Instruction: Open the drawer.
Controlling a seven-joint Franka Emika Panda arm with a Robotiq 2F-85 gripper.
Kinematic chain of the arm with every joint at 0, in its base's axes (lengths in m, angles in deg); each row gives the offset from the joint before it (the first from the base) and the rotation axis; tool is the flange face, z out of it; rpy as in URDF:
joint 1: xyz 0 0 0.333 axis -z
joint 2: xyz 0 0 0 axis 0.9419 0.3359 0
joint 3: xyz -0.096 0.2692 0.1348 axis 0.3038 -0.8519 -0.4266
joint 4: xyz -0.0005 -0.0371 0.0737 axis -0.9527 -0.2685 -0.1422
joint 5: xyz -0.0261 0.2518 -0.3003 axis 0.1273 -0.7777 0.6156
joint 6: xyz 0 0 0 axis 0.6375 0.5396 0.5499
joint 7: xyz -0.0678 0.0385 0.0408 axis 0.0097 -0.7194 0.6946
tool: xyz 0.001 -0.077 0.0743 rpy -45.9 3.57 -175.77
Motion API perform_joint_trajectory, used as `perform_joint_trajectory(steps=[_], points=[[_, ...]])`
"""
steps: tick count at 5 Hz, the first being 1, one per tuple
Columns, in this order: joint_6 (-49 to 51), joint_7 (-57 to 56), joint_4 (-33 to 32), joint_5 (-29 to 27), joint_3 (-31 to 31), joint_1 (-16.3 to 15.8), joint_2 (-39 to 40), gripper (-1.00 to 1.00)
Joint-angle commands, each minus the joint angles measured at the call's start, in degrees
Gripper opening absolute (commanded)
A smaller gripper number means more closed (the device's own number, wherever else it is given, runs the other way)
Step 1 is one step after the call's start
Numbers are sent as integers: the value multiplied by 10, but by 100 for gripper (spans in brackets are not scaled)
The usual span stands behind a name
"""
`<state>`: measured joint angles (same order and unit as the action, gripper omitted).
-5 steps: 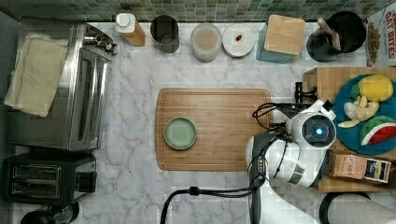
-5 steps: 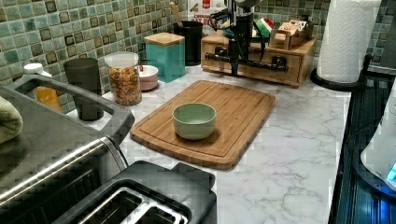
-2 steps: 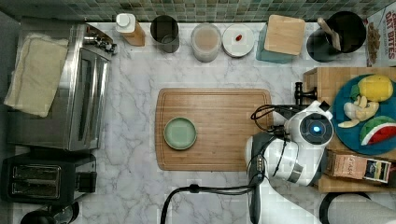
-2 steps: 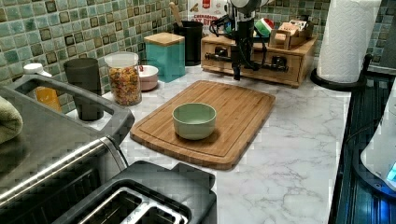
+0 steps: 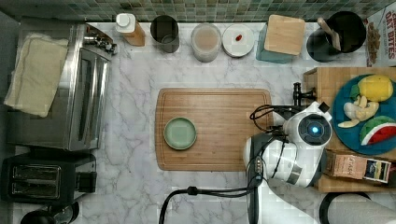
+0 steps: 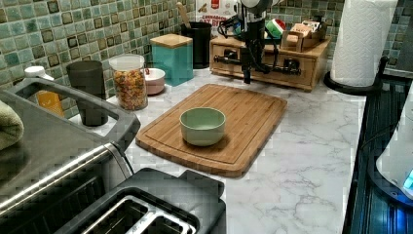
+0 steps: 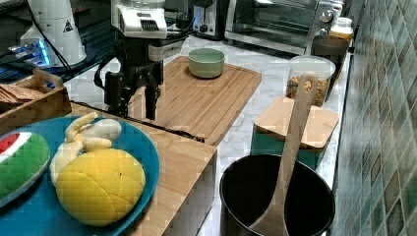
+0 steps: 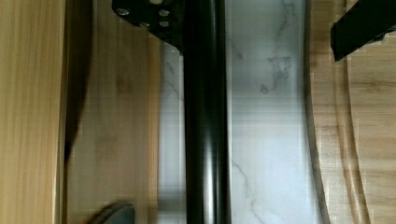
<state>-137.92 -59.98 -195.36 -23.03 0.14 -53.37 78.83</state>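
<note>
Handle [image 8: 206, 116]: long black bar on the drawer [image 6: 265, 66], seen close in the wrist view, running between one finger at the drawer side and the other finger [image 8: 364, 25] out over the cutting board's [image 8: 359, 140] edge. Fingers spread, straddling the bar, nothing pinched yet.

Step in hand, judged: bracket the bar, close, then draw it straight out from the drawer front toward the board; a skewed pull would likely bind the box in its housing. The drawer front appears still shut in the left view.

Gripper [image 7: 133, 96]: right view shows it pointing down in front of the wooden unit, both fingers apart, above the bar.

Left view: gripper [image 6: 248, 61] at mid-length of the bar, between the two mounts; drawer at the far end of the counter, beyond the green bowl [image 6: 202, 126].

Top view: arm body covers the grasp; one handle mount [image 5: 297, 92] visible beside the unit carrying the blue plate [image 5: 348, 135].
</note>
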Motion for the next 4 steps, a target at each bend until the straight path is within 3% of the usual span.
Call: perform_joint_trajectory(steps=[1, 2, 3, 4], points=[[6, 200, -107, 1, -98, -135, -99, 100], [-18, 210, -111, -4, -105, -161, -88, 100], [-44, 246, -101, 10, -122, -163, -63, 100], [3, 221, -94, -24, -136, -170, -78, 100]])
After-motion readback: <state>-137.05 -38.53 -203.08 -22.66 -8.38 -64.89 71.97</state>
